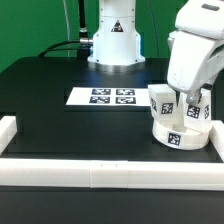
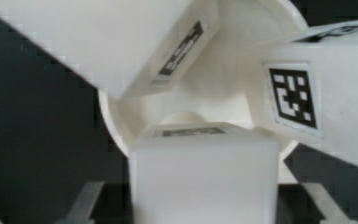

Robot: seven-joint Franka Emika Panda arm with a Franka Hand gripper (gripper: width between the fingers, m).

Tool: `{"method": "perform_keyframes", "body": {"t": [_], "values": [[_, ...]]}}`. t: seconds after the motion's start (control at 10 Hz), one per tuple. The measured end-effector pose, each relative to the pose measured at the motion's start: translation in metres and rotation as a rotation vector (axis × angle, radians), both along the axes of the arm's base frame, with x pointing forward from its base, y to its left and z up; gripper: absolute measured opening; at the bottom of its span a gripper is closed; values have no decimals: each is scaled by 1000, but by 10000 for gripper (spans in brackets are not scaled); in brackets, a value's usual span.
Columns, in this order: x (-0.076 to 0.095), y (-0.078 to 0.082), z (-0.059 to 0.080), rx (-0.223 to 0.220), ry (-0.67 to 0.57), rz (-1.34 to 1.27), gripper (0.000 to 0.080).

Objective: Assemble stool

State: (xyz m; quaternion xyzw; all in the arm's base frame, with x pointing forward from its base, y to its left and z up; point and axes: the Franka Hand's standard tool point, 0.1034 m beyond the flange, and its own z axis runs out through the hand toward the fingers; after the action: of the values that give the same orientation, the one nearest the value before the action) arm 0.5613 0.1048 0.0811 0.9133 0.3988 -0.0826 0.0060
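The round white seat (image 1: 176, 138) lies on the black table at the exterior view's right, with tags on its side. A white leg (image 1: 160, 102) stands upright on it. My gripper (image 1: 193, 98) reaches down over the seat and is shut on a second leg (image 1: 198, 110), held upright against the seat. In the wrist view this leg (image 2: 202, 170) fills the space between my fingers (image 2: 91, 205), with my gripper (image 2: 204, 208) around it. Another tagged white part (image 2: 293, 95) stands close beside it. The seat is mostly hidden there.
The marker board (image 1: 110, 96) lies flat in the middle of the table, in front of the robot base (image 1: 113, 40). Long white border rails run along the front edge (image 1: 100, 175) and the exterior view's left side (image 1: 8, 130).
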Motion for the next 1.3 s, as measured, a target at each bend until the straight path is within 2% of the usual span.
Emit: {"method": "perform_keyframes", "body": {"t": [0.4, 1.0, 1.1, 1.3], "values": [[-1, 1, 0, -3, 2, -393, 340], [-3, 7, 0, -51, -2, -815, 340], [-3, 7, 0, -52, -1, -833, 340], [-3, 7, 0, -49, 17, -1045, 340]]}}
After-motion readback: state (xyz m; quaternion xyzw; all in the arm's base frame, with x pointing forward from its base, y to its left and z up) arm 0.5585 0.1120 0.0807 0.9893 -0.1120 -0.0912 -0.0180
